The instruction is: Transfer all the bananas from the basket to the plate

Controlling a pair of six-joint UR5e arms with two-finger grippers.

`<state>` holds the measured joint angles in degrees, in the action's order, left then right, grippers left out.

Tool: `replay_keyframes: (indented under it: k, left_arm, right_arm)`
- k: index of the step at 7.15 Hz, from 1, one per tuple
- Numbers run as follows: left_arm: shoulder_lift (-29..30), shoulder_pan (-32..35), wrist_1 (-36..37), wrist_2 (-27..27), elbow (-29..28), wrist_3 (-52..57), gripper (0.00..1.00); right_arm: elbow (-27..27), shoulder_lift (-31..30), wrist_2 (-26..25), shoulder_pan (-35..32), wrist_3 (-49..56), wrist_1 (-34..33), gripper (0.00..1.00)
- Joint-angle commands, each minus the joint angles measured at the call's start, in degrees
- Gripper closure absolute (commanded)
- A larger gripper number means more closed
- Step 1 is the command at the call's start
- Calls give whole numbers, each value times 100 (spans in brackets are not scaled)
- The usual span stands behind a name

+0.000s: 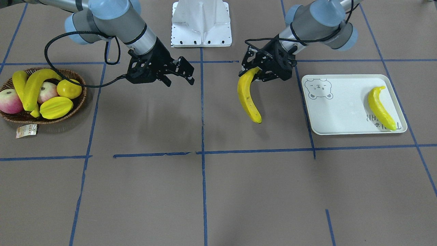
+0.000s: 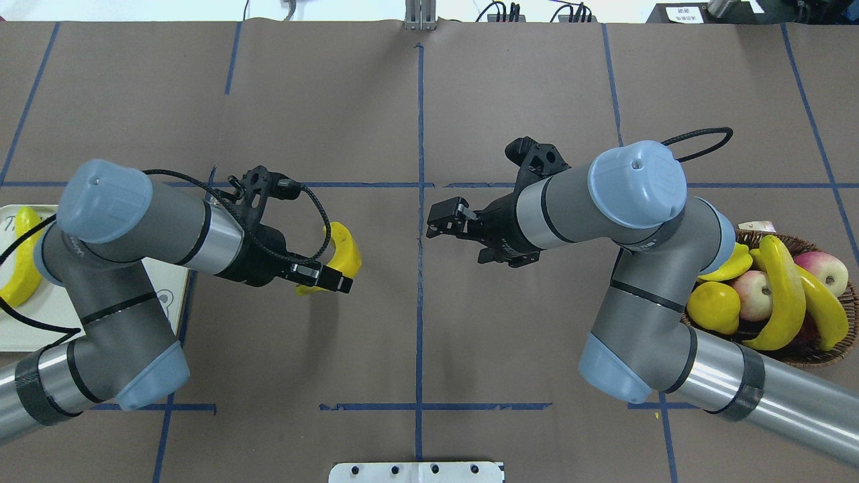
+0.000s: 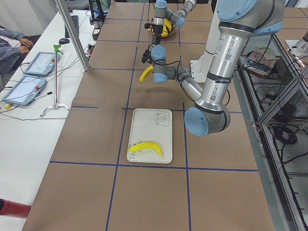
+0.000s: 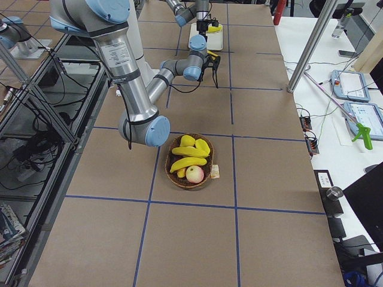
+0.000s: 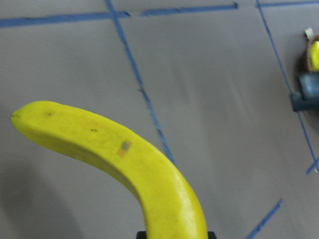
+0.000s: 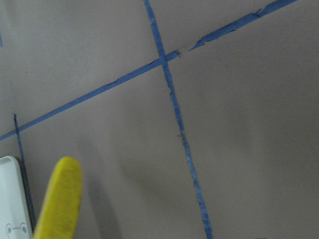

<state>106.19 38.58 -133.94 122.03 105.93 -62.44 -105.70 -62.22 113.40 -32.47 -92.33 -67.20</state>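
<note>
**Colleague:** What do you have on the bench [image 1: 205, 191] right now?

**Me:** The plate [image 1: 341, 131] is at the robot's left end. One banana [image 1: 380, 107] lies on it, at the end away from the bear drawing. The basket [image 1: 20, 118] sits at the opposite end of the bench, with two bananas [image 1: 34, 87] resting on apples, a lemon and a starfruit.

**Colleague:** And the arms?

**Me:** The left end effector [image 1: 256, 72] is clenched on one end of the carried banana [image 1: 246, 97]. It hangs in the air just short of the plate's bear-side rim. The right end effector [image 1: 180, 80] is released and empty, near the centre line.

**Colleague:** How do you want to finish this step?

**Me:** I'd travel slowly, since the fruit is gripped at one end only and I expect it to swing. I'd clear the rim and aim for the bare patch between the bear and the banana already there. Then I'd lower until the free tip nearly touches and lay it flat before letting go. It looks glossy and curved, so a drop from height could make it roll or knock its neighbour.
</note>
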Motion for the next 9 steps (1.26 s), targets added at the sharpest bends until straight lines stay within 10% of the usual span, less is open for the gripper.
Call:
replay_keyframes:
  k: [1, 5, 9]
  left_arm:
    - [-554, 474, 523, -188, 340, 100, 100]
    - [-2291, 1220, 2247, -493, 1358, 917, 98]
    - [-2551, 1231, 1796, -1199, 1010, 101, 97]
  right_arm:
    - [-370, -1, 7, 4, 511, -1133, 0]
    - [-899, -1, 7, 30, 1006, -2324, 0]
    - [-891, -1, 7, 31, 1093, -2324, 0]
